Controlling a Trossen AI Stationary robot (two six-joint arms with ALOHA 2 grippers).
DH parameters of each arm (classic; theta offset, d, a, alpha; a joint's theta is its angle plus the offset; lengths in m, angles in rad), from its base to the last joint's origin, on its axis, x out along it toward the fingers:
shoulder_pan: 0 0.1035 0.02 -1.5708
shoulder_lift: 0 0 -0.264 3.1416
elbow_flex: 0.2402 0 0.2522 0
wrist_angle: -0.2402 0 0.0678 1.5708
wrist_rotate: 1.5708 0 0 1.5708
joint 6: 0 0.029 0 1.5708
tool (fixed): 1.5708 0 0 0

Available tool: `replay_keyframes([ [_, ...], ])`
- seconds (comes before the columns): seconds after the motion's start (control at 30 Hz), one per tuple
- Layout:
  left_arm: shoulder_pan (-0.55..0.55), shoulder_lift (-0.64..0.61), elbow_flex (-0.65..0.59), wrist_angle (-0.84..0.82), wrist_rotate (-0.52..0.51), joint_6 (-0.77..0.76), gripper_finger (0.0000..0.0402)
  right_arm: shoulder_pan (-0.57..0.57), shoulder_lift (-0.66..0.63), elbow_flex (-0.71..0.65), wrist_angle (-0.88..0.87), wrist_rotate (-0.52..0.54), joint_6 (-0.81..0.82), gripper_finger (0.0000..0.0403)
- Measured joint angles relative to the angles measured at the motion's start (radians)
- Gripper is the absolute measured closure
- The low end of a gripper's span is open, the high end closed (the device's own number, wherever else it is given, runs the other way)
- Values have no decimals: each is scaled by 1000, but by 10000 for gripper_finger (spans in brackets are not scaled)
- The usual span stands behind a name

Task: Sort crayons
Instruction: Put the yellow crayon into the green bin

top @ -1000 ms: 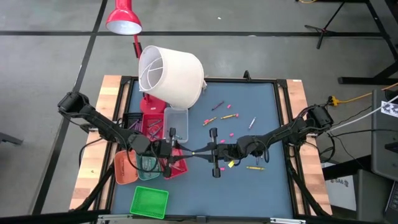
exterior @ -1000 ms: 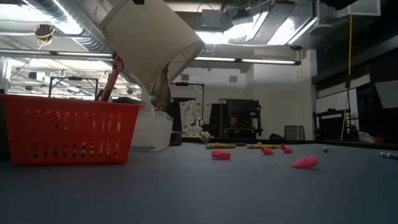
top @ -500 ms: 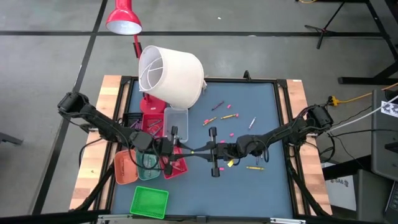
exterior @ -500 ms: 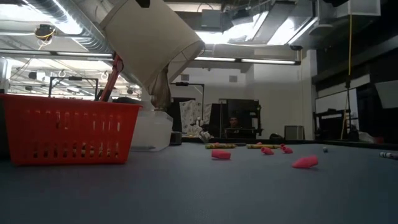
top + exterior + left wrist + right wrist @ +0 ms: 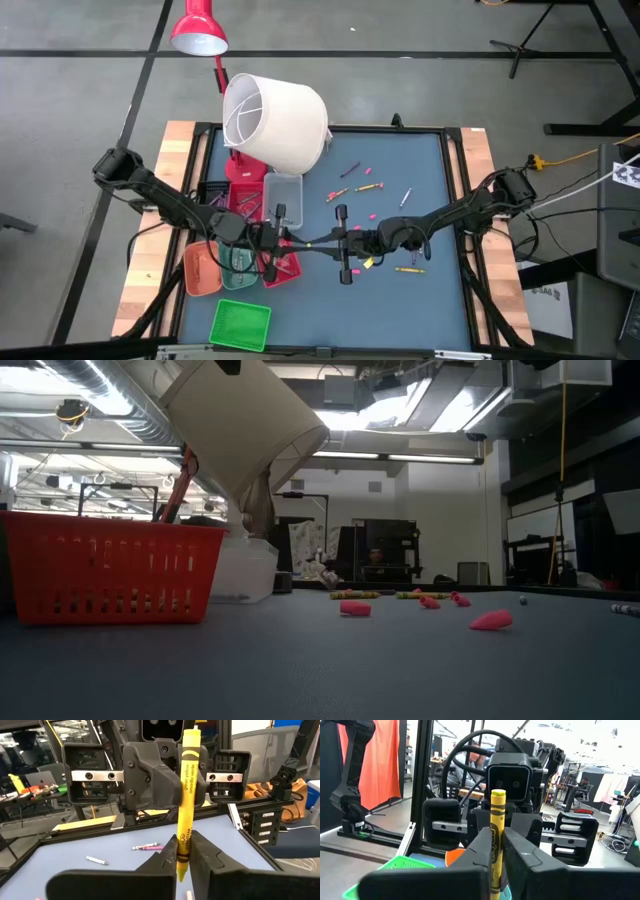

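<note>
A yellow-green crayon [image 5: 315, 241] hangs above the middle of the blue mat, between my two grippers, which face each other. My left gripper [image 5: 181, 857] comes from the table's left and is shut on one end of the crayon [image 5: 185, 805]. My right gripper [image 5: 496, 855] comes from the table's right and is shut on the other part of the crayon [image 5: 496, 835]. Other crayons [image 5: 368, 187] lie loose on the mat at the far right of centre. Neither gripper shows in the low view. My left gripper pinches the crayon's end [image 5: 181, 847] between its two fingers [image 5: 162, 857]. It comes level from the table's left, and the crayon runs up above the fingertips. The crayon is clear of the table. My right gripper pinches the crayon's wrapped shaft [image 5: 495, 851] between its two fingers [image 5: 479, 852]. It comes about level from the table's right. The crayon's flat end [image 5: 498, 795] sticks up above the fingertips. The crayon is clear of the table.
A tilted white shade [image 5: 275, 120] and a red lamp [image 5: 197, 30] stand at the far left. Red baskets [image 5: 243, 195], a clear tray [image 5: 283, 195], orange [image 5: 203, 270], teal [image 5: 238, 265] and green [image 5: 240, 325] trays crowd the left. Pink stubs [image 5: 490, 620] dot the mat.
</note>
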State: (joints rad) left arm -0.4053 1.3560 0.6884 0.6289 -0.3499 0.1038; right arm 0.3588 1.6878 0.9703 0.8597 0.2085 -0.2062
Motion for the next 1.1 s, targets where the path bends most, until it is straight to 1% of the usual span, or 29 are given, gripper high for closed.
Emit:
replay_keyframes([
  [0.13, -5, 0, 0, -42, 0, -60, 387, 0, 0, 0, -57, -2, 0, 331],
  [0.27, -20, 0, 1, -154, 57, -201, 387, 2, 0, 0, -143, -6, 5, 282],
  [0.33, -36, 0, 1, -228, 111, -302, 387, 2, 0, 0, -222, -22, 52, 266],
  [0.43, -71, 0, 1, -363, 222, -496, 387, 2, 0, 0, -357, -75, 151, 252],
  [0.57, -140, 0, 1, -527, 387, -778, 387, 2, 0, 0, -557, -153, 225, 248],
  [0.67, -212, 0, 1, -587, 459, -958, 386, 2, 0, 0, -686, -208, 262, 247],
  [0.9, -382, 0, 1, -626, 465, -1320, 386, 2, 0, -1, -889, -246, 384, 247],
  [1.03, -445, 0, 1, -654, 462, -1498, 384, 2, 0, -1, -939, -247, 435, 247],
  [1.1, -468, 0, 1, -684, 444, -1578, 379, 2, 1, -1, -951, -255, 452, 247],
])
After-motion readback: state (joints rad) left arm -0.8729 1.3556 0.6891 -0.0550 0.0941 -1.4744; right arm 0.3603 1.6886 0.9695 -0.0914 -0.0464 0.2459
